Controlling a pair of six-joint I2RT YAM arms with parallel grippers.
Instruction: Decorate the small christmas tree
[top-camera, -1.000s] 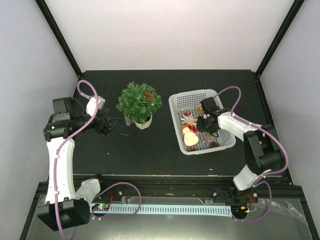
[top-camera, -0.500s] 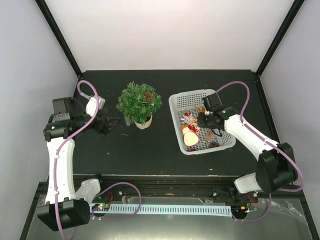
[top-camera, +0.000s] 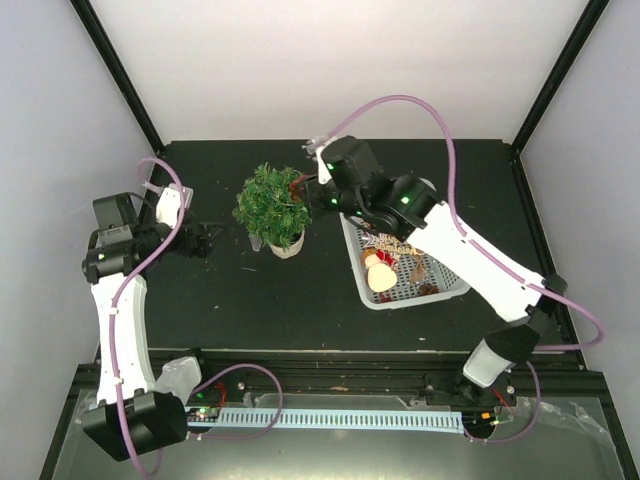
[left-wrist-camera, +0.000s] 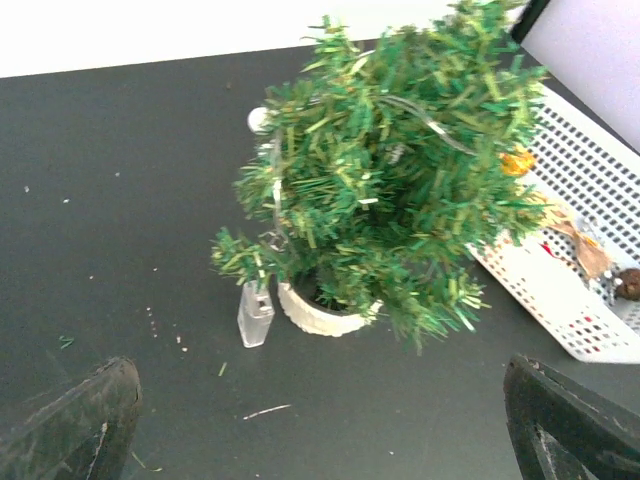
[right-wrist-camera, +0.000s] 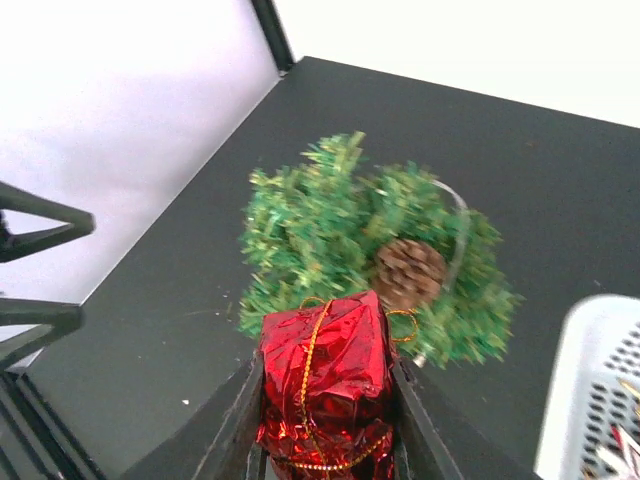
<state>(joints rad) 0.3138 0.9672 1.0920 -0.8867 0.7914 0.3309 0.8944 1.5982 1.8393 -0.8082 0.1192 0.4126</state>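
The small christmas tree (top-camera: 276, 203) stands in a round white pot (top-camera: 286, 244) at the table's middle left, with a brown pine cone (right-wrist-camera: 408, 270) on its top. My right gripper (top-camera: 306, 184) is at the tree's upper right side, just above the needles. It (right-wrist-camera: 325, 400) is shut on a red foil gift ornament (right-wrist-camera: 325, 380) with a gold cord. My left gripper (top-camera: 209, 241) is open and empty, high over the table left of the tree. In the left wrist view the tree (left-wrist-camera: 400, 160) and its pot (left-wrist-camera: 320, 312) lie ahead of the gripper (left-wrist-camera: 320, 440).
A white basket (top-camera: 415, 300) right of the tree holds several ornaments, among them a star and a pale heart (top-camera: 380, 276). A small clear plastic piece (left-wrist-camera: 255, 315) stands beside the pot on its left. Black frame posts stand at the back corners.
My right arm has lifted out of the basket and swung left to the tree, carrying the red gift ornament. My left gripper has drawn back slightly to the left.
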